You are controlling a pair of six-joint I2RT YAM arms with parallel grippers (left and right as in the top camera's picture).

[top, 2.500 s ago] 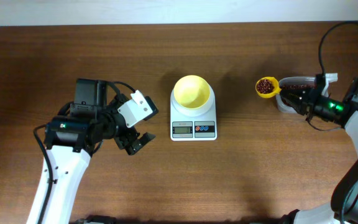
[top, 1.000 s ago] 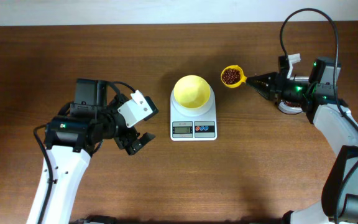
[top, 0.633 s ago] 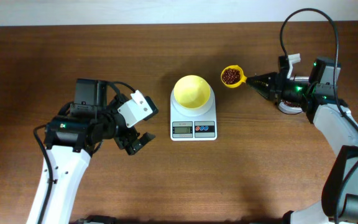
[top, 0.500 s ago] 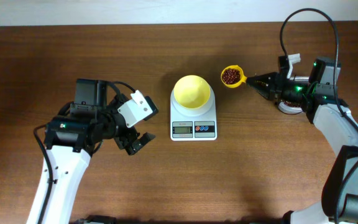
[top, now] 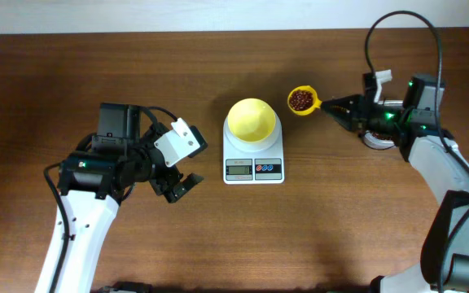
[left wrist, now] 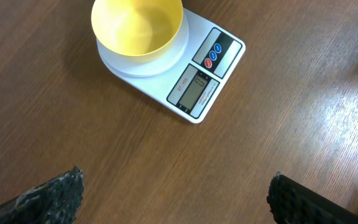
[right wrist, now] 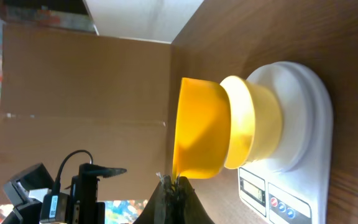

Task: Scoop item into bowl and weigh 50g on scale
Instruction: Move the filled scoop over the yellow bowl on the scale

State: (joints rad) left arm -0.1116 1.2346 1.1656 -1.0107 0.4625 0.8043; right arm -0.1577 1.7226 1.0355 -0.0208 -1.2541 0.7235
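The pale yellow bowl [top: 251, 120] sits on the white scale [top: 253, 169] at the table's middle, and its inside looks bare. Just right of it, the small yellow scoop [top: 301, 99] hovers with the item, dark red-brown beans [top: 301, 98], in its cup. My right gripper [top: 332, 106] is shut on the scoop's handle. In the right wrist view the scoop [right wrist: 201, 137] overlaps the bowl [right wrist: 250, 130] on the scale [right wrist: 303, 124], above my right gripper [right wrist: 174, 186]. My left gripper [top: 181, 185] stands open left of the scale, holding nothing. Its wrist view shows the bowl [left wrist: 137, 25] and scale [left wrist: 207, 78] ahead of the left gripper [left wrist: 176, 199].
A pale tub rim [top: 373, 141] shows under my right wrist at the right side. A cable loops above the right arm. Brown cardboard stands behind the table in the right wrist view.
My right gripper carried the loaded scoop from the tub leftward toward the bowl, then barely shifted over the last second. The left arm has not moved.
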